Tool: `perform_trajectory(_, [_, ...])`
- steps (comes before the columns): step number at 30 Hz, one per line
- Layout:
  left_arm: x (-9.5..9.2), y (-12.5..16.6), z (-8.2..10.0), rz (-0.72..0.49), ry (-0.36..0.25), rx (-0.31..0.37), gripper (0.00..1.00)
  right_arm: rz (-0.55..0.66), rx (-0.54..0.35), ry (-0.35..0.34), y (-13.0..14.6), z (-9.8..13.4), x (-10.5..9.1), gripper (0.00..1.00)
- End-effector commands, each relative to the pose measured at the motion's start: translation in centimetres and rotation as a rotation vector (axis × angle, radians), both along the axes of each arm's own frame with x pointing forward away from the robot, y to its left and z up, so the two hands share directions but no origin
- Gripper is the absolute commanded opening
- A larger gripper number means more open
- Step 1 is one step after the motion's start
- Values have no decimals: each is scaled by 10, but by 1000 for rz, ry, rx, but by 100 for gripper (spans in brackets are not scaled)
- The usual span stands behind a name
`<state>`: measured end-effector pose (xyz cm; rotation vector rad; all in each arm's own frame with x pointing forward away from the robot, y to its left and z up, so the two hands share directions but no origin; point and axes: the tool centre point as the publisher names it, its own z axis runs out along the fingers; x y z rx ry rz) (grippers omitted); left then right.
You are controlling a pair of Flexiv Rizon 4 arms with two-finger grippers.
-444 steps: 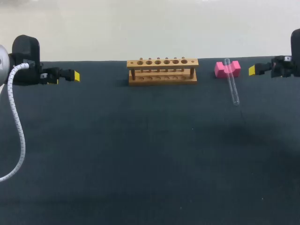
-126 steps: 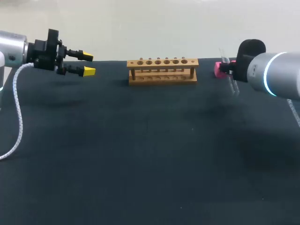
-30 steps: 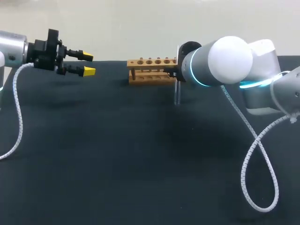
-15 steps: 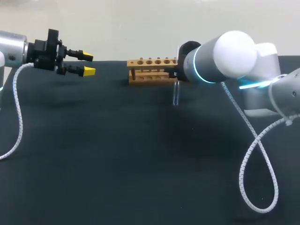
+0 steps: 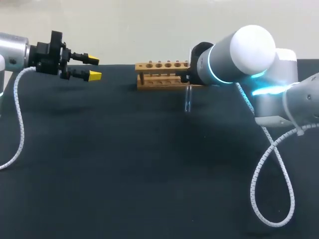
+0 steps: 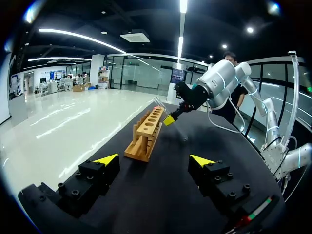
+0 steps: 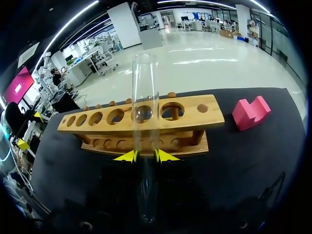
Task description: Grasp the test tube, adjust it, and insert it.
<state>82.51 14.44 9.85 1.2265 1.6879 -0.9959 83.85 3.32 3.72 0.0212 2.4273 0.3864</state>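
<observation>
A clear glass test tube (image 7: 145, 126) is held at a slant between my right gripper's (image 7: 145, 156) yellow fingertips, which are shut on it. In the head view the test tube (image 5: 188, 98) hangs below the right gripper (image 5: 190, 78), just in front of the wooden rack's (image 5: 159, 74) right end. The rack (image 7: 141, 122) has a row of several holes and lies just ahead of the tube. My left gripper (image 5: 92, 67) hovers open at the far left, well away from the rack (image 6: 146, 131); the left gripper (image 6: 153, 160) has nothing between its fingers.
A pink block (image 7: 250, 112) sits on the black table (image 5: 149, 164) to the right of the rack. My right arm's white cable (image 5: 271, 169) loops over the right side of the table; the left arm's cable (image 5: 17, 124) hangs at the left.
My right arm has moved down and across, picked up the test tube and brought it in front of the rack's right end. The left arm has also moved across and down.
</observation>
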Motion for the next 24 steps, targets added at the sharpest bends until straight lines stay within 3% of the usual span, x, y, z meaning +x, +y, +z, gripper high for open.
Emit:
perform_trajectory(1, [1, 1, -1, -4, -3, -3, 100, -16, -7, -6, -4, 5, -8, 0])
perform_trajectory(24, [1, 1, -1, -4, -3, -3, 100, -115, -18, -72, -35, 67, -58, 0])
